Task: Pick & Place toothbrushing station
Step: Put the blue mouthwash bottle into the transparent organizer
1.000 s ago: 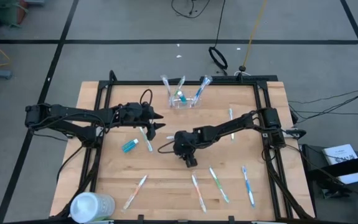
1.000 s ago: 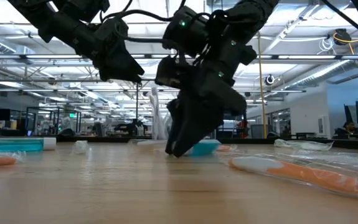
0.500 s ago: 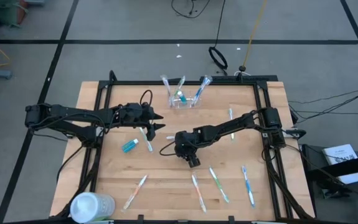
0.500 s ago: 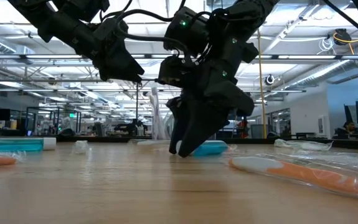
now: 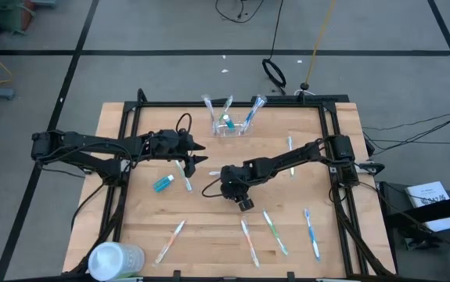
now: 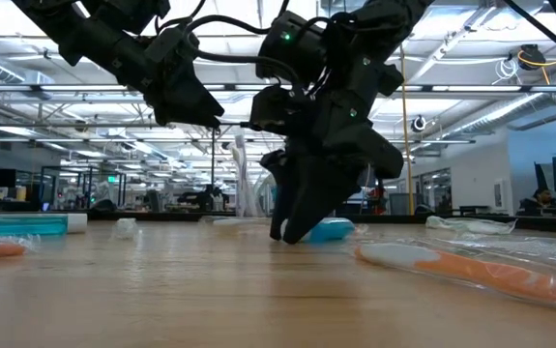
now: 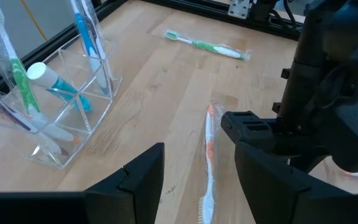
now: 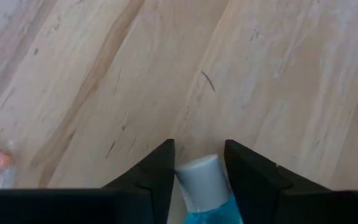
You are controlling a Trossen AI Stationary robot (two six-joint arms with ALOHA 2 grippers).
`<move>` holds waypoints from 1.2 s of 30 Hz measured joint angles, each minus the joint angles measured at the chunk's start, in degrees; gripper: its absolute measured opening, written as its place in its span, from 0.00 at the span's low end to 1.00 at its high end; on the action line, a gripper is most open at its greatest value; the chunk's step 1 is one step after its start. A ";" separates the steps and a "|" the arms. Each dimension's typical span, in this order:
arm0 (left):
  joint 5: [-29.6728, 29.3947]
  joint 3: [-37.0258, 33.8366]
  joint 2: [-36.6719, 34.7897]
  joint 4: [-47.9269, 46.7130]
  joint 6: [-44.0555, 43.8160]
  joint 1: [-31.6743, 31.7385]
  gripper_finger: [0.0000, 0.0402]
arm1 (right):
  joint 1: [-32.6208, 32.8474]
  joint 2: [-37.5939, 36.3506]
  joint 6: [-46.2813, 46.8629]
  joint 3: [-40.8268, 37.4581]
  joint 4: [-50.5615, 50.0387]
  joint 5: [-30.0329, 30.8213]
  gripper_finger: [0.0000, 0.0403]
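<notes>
A pick is in hand. The right claw [image 5: 234, 191] is lowered onto the surface [image 5: 209, 235] near its middle, and a blue toothpaste tube [image 8: 205, 186] with a white cap lies between its two fingers, which seem to press on the cap; a firm pinch cannot be confirmed. The clear organiser cup [image 5: 228, 124], already holding brushes, stands at 12 o'clock. The left claw [image 5: 199, 153] hovers spread at 10 o'clock above an orange toothbrush [image 7: 208, 162]. Next, the grip should be completed, then the tube lifted toward the cup. No writing can be read.
</notes>
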 joint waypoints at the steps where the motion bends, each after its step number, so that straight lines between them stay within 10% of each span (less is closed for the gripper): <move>1: 0.00 0.01 0.00 0.00 0.00 0.00 0.50 | -0.14 0.00 0.12 0.00 0.06 -0.09 0.28; 16: -0.02 0.01 -0.02 0.09 -0.02 0.00 0.50 | -2.18 -9.83 -2.10 -0.20 4.56 2.44 0.22; 36: -0.09 0.00 -0.04 0.05 -0.07 -0.04 0.50 | -20.46 -8.96 10.00 -2.75 48.13 4.65 0.23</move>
